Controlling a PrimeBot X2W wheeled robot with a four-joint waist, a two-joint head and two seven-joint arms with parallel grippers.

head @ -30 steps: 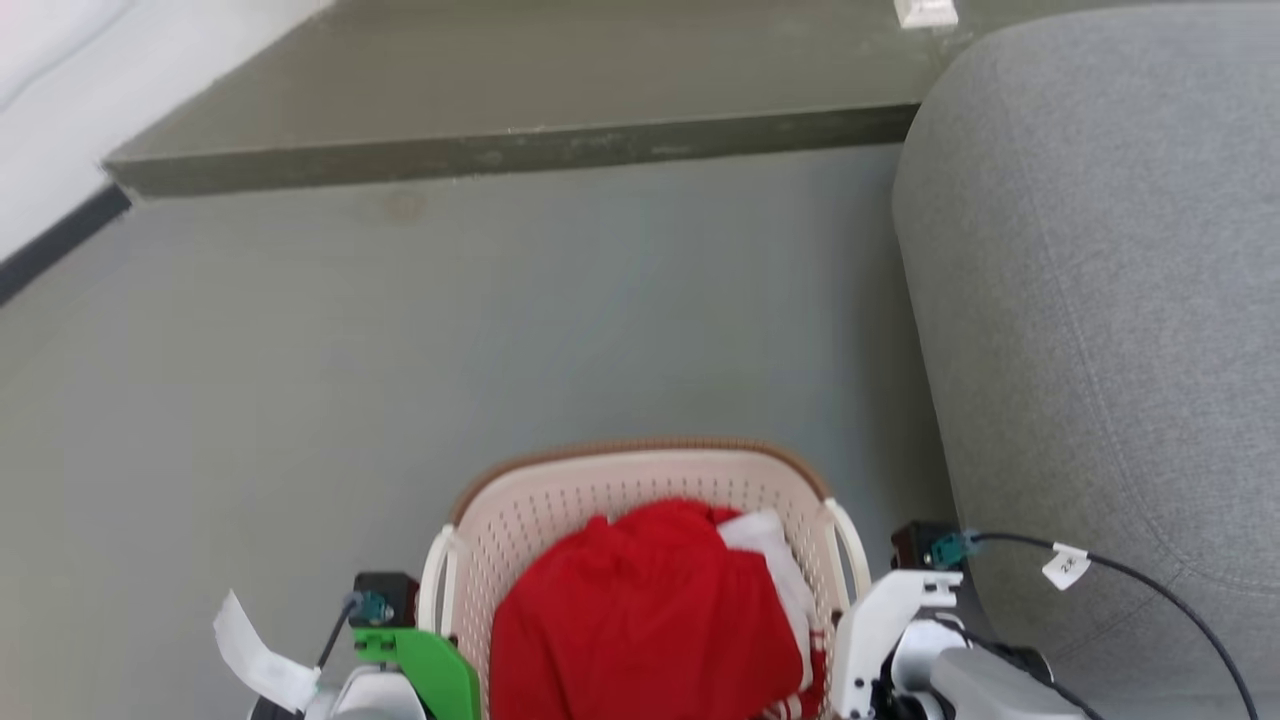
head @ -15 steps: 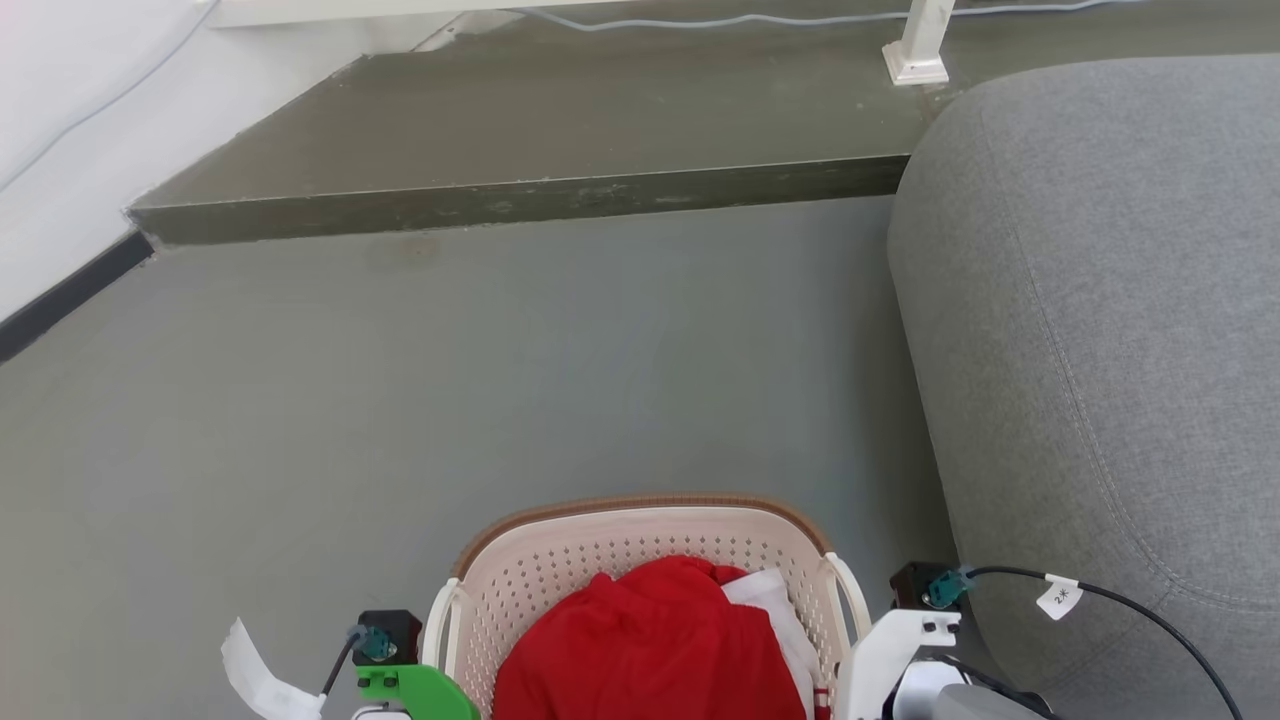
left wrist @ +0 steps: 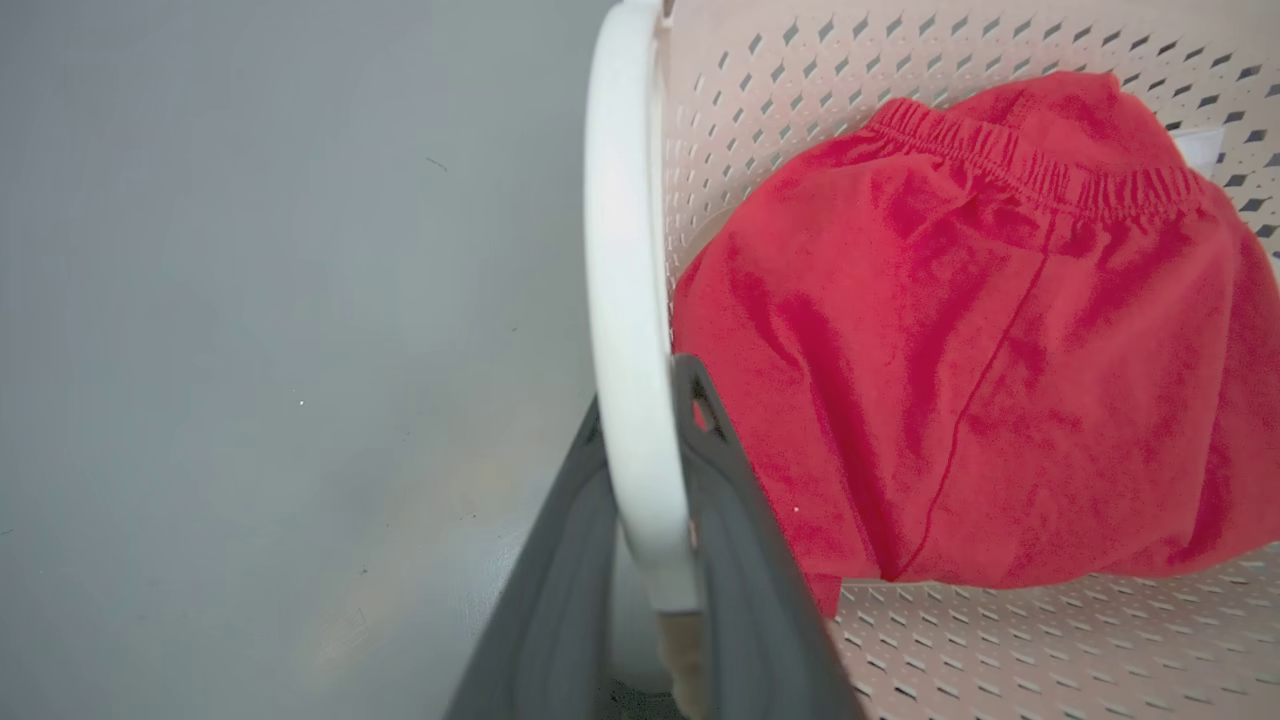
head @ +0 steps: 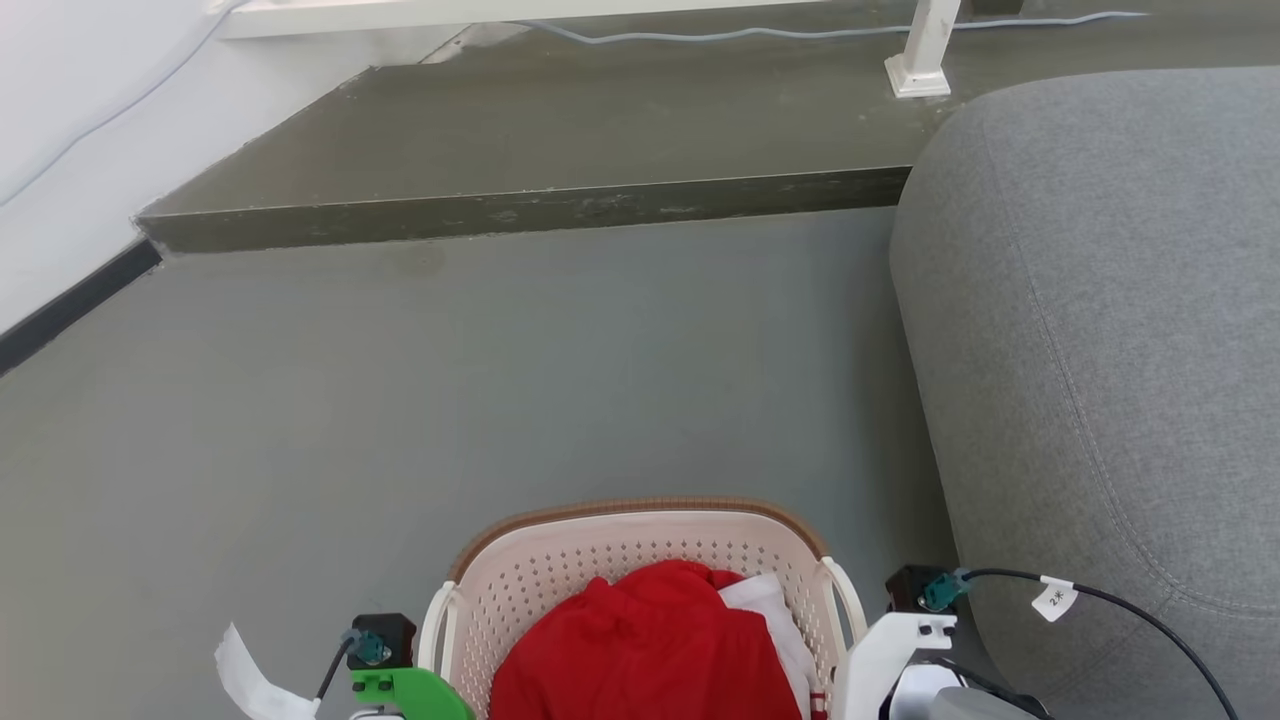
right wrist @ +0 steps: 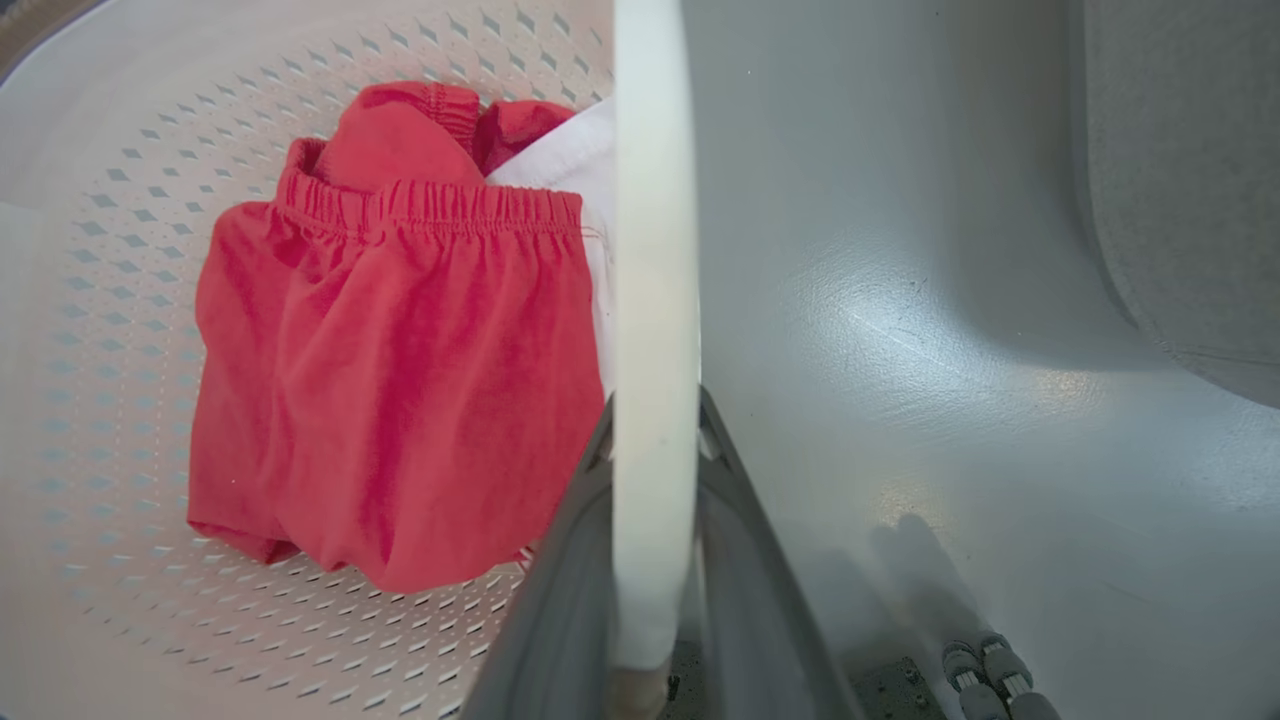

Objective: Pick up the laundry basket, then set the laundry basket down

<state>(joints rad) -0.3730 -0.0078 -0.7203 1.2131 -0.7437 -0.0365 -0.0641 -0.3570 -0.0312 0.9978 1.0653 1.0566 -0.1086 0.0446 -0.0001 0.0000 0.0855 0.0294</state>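
Observation:
The laundry basket (head: pixel 640 508), cream-white and perforated with a brown rim, sits at the bottom centre of the head view between my two wrists. A red garment (head: pixel 650 650) and a white cloth (head: pixel 765 600) lie inside it. My left gripper (left wrist: pixel 645 400) is shut on the basket's white left handle (left wrist: pixel 620 250). The right gripper (right wrist: pixel 655 405) is shut on the white right handle (right wrist: pixel 655 200). The red garment (left wrist: pixel 980 330) lies against the perforated wall (left wrist: pixel 800 100). I cannot tell whether the basket's base touches the floor.
A grey sofa (head: pixel 1100 350) stands close on the right, almost beside my right arm. Ahead is open grey floor (head: pixel 500 380), ending at a raised dark step (head: pixel 520 212). A white wall with a dark baseboard (head: pixel 70 300) runs along the left. A white post (head: pixel 920 60) stands on the step.
The whole head picture has shifted downward, so the camera has moved. The basket stays between my grippers, both shut on its handles, and sits slightly lower in the picture.

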